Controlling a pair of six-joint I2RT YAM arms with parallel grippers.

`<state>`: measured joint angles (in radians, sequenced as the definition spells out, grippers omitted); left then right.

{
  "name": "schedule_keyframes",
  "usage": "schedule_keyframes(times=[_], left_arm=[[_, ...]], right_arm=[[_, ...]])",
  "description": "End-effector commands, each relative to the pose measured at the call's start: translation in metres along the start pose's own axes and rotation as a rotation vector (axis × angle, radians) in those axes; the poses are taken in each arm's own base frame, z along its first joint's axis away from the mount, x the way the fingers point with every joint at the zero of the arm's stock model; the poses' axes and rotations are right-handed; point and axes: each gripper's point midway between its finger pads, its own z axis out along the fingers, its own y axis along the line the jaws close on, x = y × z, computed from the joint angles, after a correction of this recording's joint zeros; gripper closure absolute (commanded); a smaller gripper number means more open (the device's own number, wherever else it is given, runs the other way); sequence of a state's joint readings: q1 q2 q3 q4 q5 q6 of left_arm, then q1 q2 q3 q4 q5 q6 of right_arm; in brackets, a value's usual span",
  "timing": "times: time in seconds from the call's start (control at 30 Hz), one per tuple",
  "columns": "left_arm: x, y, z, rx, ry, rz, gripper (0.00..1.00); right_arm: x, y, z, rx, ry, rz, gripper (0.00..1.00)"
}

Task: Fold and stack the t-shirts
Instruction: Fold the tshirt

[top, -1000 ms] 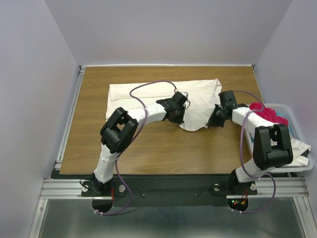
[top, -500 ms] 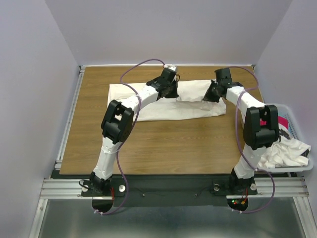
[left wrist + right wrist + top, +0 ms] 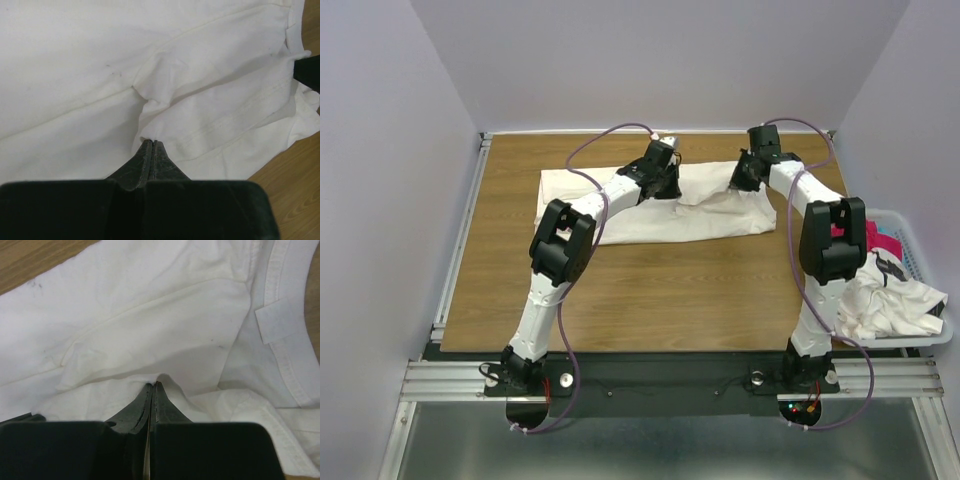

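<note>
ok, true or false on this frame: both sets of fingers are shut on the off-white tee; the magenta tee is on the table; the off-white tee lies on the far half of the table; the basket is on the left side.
1. The left fingers and right fingers are both shut on the off-white tee. True.
2. The magenta tee is on the table. False: it sits in the basket.
3. The off-white tee lies on the far half of the table. True.
4. The basket is on the left side. False: it stands at the table's right edge.
</note>
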<state>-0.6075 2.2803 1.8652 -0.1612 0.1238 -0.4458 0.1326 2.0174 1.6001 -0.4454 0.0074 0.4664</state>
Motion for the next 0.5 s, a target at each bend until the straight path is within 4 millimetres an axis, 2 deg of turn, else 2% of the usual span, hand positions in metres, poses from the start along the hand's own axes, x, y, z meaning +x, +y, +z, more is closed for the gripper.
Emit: schedule_keyframes(times=[0.0, 0.47], left_arm=[[-0.020, -0.006, -0.004, 0.030, -0.069, -0.013, 1.00], [-0.014, 0.012, -0.004, -0.003, -0.077, -0.063, 1.00]], right_arm=[[-0.024, 0.007, 0.002, -0.005, -0.064, -0.047, 0.99], [-0.039, 0.019, 0.025, -0.042, -0.080, -0.119, 0.99]])
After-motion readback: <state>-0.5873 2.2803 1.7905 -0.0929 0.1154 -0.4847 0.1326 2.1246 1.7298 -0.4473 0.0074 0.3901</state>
